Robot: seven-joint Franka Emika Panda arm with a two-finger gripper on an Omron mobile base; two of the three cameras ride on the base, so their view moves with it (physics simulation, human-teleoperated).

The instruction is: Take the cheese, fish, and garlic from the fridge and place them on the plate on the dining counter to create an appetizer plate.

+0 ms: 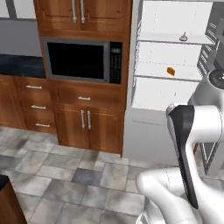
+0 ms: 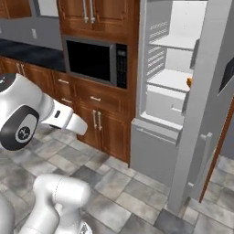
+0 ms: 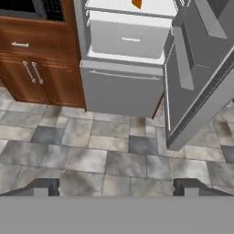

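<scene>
The grey fridge (image 1: 173,57) stands open, with white shelves and a white drawer (image 3: 128,39). The orange cheese (image 1: 170,71) lies on the middle shelf; the cheese (image 3: 137,3) sits at the top edge of the hand view and peeks past the door in the right base view (image 2: 188,82). The tiny pale garlic (image 1: 183,37) rests on the shelf above. The fish, the plate and the dining counter are out of view. My gripper (image 3: 116,187) is open and holds nothing, well back from the fridge over the tiled floor, fingertips (image 3: 43,186) wide apart.
The open fridge door (image 2: 205,114) juts out on the right. A black-fronted microwave (image 1: 83,60) sits in wooden cabinets (image 1: 85,120) left of the fridge. A dark-topped wooden corner (image 1: 6,201) shows at the lower left. Grey tiles (image 3: 114,155) lie between me and the fridge.
</scene>
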